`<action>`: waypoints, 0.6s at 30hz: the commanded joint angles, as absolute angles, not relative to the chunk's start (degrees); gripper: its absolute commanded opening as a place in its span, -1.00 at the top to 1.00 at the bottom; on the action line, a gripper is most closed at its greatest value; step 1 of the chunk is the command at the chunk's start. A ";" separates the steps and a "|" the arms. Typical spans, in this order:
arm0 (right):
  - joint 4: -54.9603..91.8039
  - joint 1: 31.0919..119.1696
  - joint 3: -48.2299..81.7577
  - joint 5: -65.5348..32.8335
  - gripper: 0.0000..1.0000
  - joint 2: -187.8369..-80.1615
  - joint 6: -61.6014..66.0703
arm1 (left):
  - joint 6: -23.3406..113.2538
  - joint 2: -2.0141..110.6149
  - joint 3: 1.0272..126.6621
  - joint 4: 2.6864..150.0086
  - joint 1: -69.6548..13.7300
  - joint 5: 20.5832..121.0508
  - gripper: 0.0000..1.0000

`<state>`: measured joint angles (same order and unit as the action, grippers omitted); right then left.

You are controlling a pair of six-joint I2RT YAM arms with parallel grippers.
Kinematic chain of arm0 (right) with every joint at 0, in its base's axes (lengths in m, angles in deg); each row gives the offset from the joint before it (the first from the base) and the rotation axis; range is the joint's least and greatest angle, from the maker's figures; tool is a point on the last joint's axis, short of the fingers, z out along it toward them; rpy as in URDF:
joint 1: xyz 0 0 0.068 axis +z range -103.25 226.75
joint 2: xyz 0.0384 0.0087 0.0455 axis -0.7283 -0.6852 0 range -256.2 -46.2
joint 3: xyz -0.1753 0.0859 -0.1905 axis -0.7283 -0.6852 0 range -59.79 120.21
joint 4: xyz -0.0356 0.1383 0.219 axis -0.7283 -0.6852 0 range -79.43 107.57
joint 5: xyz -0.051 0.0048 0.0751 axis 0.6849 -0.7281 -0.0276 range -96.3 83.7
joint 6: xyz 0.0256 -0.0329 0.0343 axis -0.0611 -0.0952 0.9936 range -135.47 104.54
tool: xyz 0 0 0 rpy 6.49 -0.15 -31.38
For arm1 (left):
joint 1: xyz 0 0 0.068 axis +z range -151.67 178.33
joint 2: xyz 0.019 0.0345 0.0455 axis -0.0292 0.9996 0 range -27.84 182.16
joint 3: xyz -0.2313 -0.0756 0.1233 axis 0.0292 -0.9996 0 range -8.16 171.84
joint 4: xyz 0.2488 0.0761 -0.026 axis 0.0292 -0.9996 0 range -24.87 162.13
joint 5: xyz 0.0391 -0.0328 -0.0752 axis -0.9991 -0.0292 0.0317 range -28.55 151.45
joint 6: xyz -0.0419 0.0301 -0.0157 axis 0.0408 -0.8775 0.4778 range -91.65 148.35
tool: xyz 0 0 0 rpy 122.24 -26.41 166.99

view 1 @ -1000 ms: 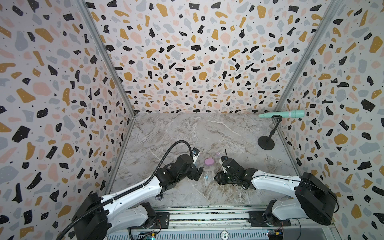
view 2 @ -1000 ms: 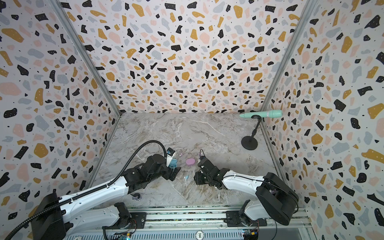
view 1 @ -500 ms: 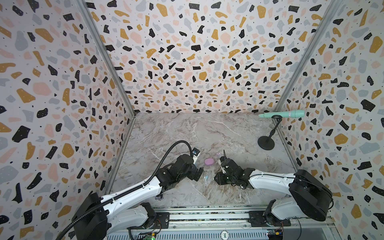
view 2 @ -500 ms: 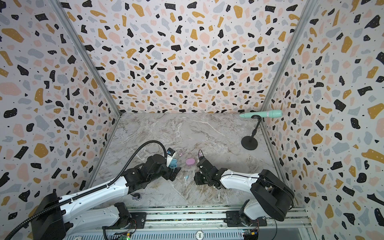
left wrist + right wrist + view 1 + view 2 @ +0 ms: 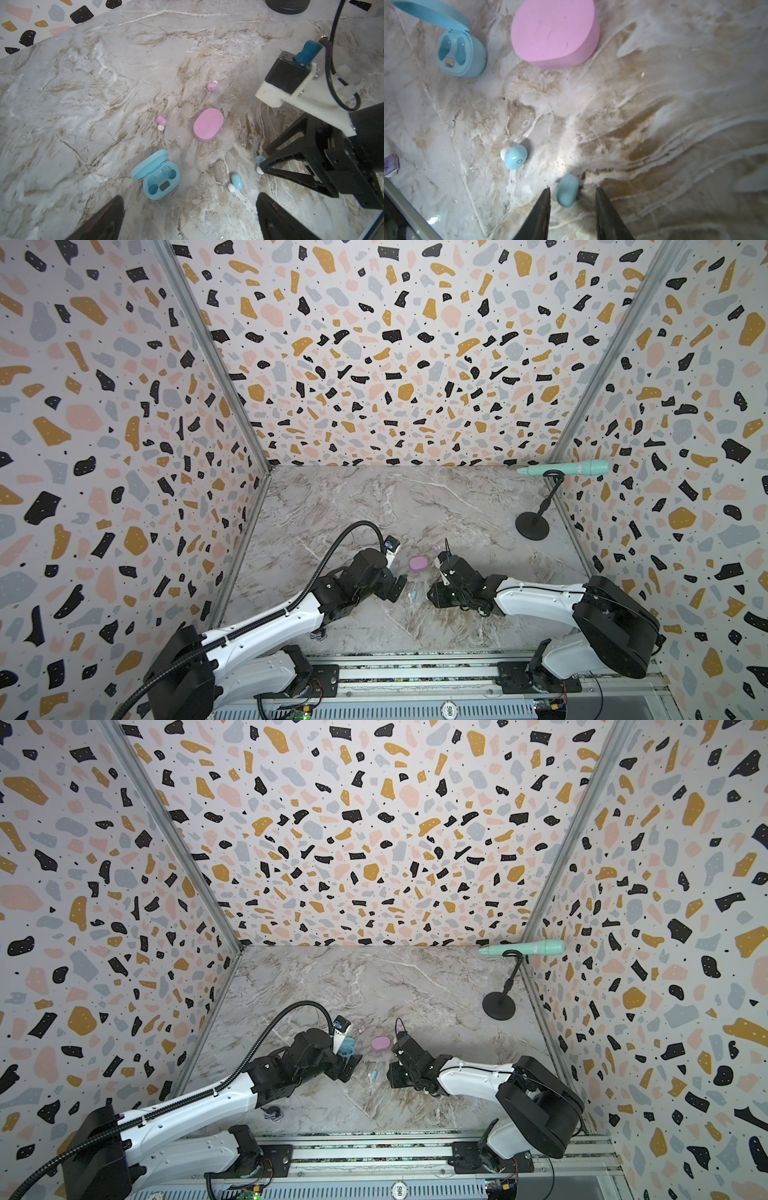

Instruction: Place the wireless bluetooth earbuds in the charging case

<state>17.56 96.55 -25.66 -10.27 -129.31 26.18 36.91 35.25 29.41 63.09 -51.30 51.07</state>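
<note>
Earbud (image 5: 566,193), pale blue, lies on the table (image 5: 415,506), lower centre of a top view, between our right gripper (image 5: 572,188) fingers, which stand parted, not yet pinching. Its long axis runs along them. Our left gripper (image 5: 189,197) gapes empty, farther off. Beyond lie a second blue earbud (image 5: 515,156), open blue case (image 5: 460,52), shut pink case (image 5: 554,33). We read no writing on them.
</note>
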 commanded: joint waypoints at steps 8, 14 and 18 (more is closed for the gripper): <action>9.87 98.19 -21.91 -3.89 0.25 -129.39 25.14 | 36.36 35.53 31.83 63.25 -51.69 50.83 -1.00; 9.64 99.30 -21.22 -3.54 0.26 -130.92 25.23 | 36.30 35.53 31.87 63.27 -51.71 50.83 -1.00; 9.69 99.85 -20.60 -3.56 0.27 -132.11 25.23 | 36.37 35.50 31.85 63.29 -51.70 50.90 -1.00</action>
<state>11.75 99.39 -22.01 -4.49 -131.17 25.53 36.91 35.25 29.41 63.07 -51.36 51.05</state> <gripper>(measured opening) 0.365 0.995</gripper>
